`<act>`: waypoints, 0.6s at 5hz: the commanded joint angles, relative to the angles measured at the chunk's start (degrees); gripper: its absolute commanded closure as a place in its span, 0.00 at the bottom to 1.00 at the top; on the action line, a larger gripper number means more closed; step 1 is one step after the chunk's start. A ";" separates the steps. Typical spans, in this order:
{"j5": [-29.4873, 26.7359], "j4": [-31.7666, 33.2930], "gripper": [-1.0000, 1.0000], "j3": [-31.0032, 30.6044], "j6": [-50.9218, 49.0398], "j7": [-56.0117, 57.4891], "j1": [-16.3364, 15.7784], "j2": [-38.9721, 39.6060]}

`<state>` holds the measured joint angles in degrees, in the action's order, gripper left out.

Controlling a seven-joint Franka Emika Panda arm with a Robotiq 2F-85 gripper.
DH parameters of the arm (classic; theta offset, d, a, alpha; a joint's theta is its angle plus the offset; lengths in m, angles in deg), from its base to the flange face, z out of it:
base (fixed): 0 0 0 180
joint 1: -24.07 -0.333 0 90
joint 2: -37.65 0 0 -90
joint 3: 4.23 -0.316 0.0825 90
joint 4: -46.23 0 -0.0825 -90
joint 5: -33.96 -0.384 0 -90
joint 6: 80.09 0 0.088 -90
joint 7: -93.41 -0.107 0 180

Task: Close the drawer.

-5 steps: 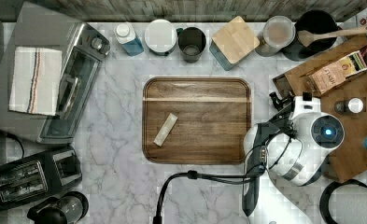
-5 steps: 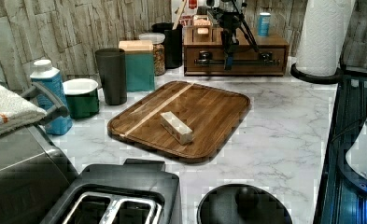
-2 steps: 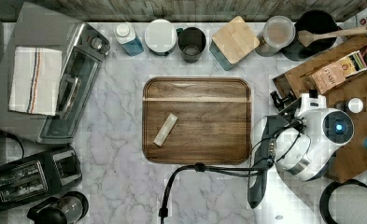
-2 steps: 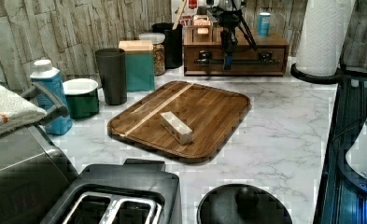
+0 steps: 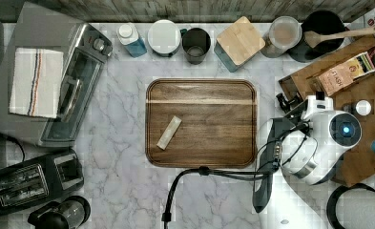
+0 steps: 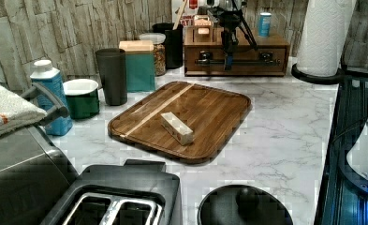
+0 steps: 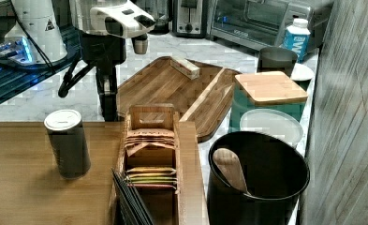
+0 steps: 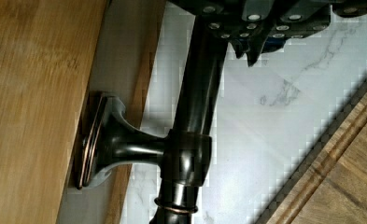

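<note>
Jaws on the gripper (image 6: 227,55) sit around the drawer's black bar handle (image 8: 197,116), seemingly clamped on it. Over the last second the arm has travelled toward the cabinet, and the drawer (image 6: 235,58) now looks nearly flush at the worktop's (image 6: 275,136) far end; the close seems almost complete

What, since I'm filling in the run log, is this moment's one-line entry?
task: close drawer | hand: at bar handle | drawer: looks almost shut, left view | grip: unclear
</note>
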<state>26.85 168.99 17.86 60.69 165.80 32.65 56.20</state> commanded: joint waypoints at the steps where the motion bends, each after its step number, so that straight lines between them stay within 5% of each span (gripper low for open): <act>1: -0.42 -16.46 1.00 4.58 8.63 3.90 5.74 1.53; 3: 0.50 -16.44 1.00 3.24 8.70 3.33 6.99 1.32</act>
<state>26.79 168.43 17.84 59.82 165.80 32.80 56.45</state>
